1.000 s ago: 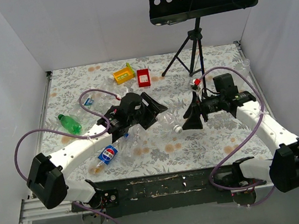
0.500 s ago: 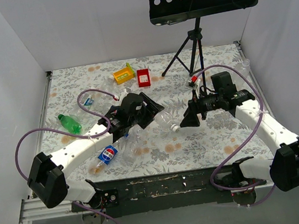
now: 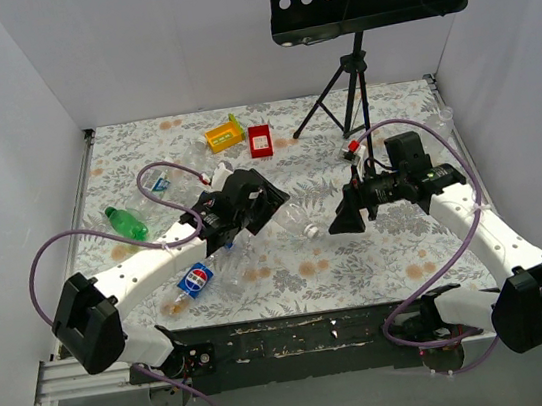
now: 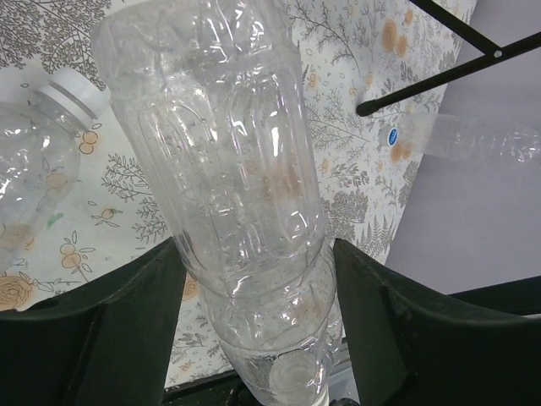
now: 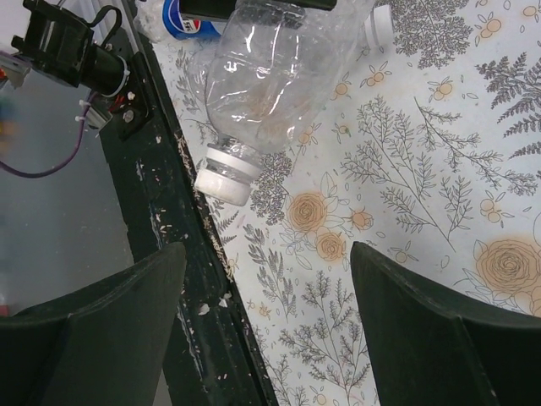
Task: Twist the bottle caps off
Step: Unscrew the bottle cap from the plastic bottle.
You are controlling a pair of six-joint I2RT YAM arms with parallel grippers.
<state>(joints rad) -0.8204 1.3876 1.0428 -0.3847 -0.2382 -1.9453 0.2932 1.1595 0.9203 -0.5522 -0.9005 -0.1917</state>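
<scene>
My left gripper (image 3: 260, 208) (image 4: 258, 288) is shut on the body of a clear plastic bottle (image 3: 290, 218) (image 4: 228, 169), both dark fingers pressed against its sides. The bottle's neck points toward the right arm and carries a whitish bottle cap (image 3: 311, 230) (image 5: 226, 176). My right gripper (image 3: 346, 218) (image 5: 266, 258) stands open just short of that cap, with only the floral tabletop between its fingers. A second clear bottle lies beside the held one, with a white cap (image 4: 72, 89) (image 5: 378, 21).
A green bottle (image 3: 127, 223) and a blue-labelled bottle (image 3: 193, 280) lie at the left. A yellow tray (image 3: 224, 134) and a red tray (image 3: 260, 141) sit at the back. A black tripod stand (image 3: 350, 81) rises at back right, with a clear bottle (image 4: 473, 139) beyond it.
The left gripper has turned and drawn the held bottle slightly to the left. The right gripper has stayed open and has barely shifted.
</scene>
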